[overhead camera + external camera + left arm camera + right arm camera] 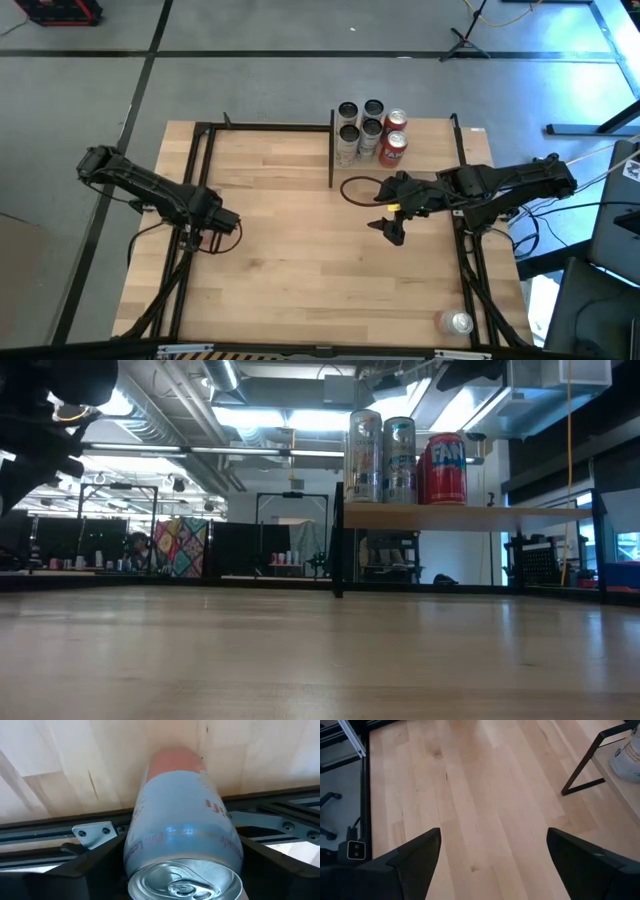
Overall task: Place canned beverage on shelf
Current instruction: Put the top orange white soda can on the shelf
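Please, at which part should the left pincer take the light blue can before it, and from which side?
Take the light blue can by its round wall, about halfway along, with the left pincer coming from the lid end. The pull-tab lid faces that wrist and the body runs straight away from it, so opposite sides of the wall are probably reachable.

Red cans (394,138) — light wood shelf (470,516)
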Robot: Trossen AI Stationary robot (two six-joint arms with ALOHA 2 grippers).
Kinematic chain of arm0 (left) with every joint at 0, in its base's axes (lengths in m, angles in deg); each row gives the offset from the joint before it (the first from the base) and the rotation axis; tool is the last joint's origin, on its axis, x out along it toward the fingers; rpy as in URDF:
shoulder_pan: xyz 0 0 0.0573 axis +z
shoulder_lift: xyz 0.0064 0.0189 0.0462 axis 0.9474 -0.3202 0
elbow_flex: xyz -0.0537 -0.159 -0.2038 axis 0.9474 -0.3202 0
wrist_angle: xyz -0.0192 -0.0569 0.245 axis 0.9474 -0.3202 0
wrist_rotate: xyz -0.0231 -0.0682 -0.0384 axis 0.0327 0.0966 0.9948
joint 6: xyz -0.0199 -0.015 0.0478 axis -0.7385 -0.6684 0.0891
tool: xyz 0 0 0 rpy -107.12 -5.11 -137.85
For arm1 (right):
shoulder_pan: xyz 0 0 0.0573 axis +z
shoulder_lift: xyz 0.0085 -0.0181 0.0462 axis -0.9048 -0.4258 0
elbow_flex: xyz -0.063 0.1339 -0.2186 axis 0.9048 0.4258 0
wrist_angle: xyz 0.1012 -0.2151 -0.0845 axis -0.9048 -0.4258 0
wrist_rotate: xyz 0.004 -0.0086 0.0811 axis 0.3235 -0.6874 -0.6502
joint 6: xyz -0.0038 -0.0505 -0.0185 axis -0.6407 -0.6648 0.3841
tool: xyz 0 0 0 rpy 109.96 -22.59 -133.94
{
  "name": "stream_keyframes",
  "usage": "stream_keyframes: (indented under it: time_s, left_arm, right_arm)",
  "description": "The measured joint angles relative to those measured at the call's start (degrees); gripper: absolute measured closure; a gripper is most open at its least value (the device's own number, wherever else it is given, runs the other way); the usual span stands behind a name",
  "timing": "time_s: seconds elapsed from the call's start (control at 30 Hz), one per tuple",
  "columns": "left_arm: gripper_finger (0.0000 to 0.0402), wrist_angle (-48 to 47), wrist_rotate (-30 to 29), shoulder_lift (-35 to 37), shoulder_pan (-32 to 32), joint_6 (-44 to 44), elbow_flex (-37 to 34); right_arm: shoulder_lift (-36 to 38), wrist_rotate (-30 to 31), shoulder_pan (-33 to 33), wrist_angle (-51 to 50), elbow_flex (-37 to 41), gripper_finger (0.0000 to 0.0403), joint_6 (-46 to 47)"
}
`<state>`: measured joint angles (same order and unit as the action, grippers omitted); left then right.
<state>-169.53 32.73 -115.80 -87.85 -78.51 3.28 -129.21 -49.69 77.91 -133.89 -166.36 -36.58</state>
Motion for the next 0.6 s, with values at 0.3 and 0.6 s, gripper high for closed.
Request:
stream_keyframes:
  time_s: [0.3,0.6]
  left_arm:
    - [0.0131,0.7,-0.8,0.0,-0.1,-0.9,0.2]
    - [0.0131,2.5,-1.9,-0.3,-0.1,-11.0,8.5]
  right_arm:
    - [0.0,0.5,0.0,0.0,0.0,0.0052,0.0]
    - [0.0,-1.0,2.2,0.1,0.0,0.0052,0.0]
